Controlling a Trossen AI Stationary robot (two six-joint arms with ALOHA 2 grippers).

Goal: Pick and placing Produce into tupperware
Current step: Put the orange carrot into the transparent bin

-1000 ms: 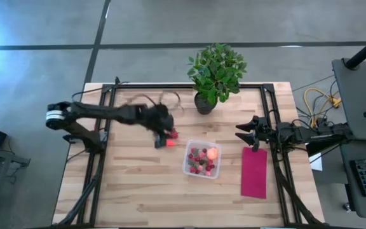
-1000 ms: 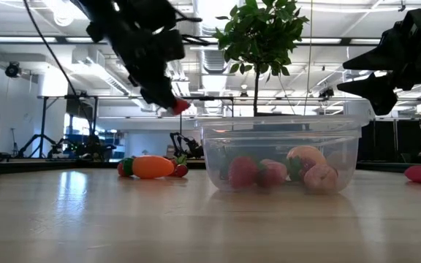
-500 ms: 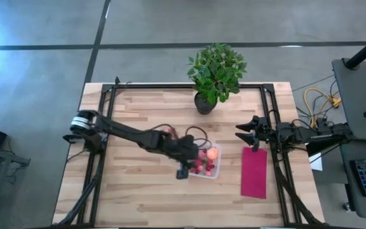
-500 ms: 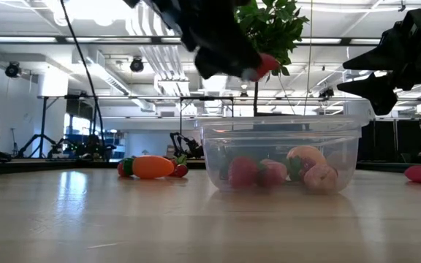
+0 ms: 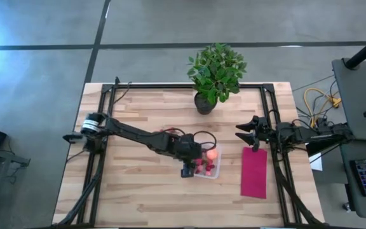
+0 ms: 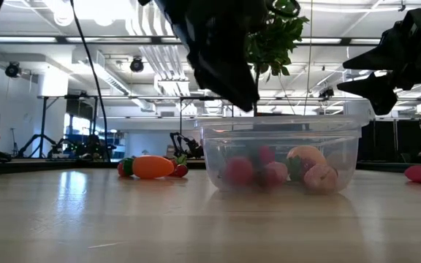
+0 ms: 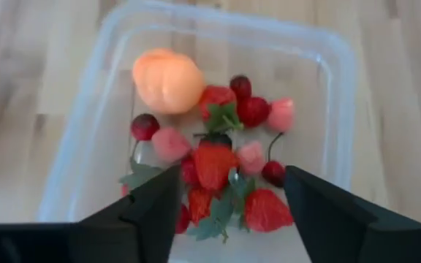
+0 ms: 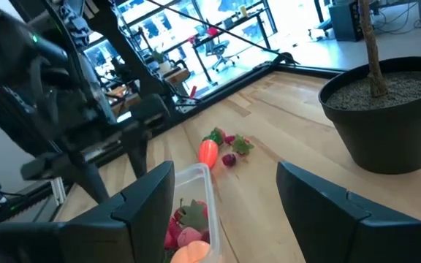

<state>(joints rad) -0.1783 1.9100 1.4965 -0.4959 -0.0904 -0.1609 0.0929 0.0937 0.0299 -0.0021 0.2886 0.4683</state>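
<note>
The high view looks straight down on the whole desk (image 5: 138, 184). The low view sits at desk height, close to the tupperware (image 6: 283, 157), facing the room. The left wrist view hangs just above that tupperware; the right wrist view sees it from farther away.

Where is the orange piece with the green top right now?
In the low view the orange piece with the green top lies on the table, outside and left of the tupperware; the right wrist view shows it just beyond the tupperware's far end.
</note>
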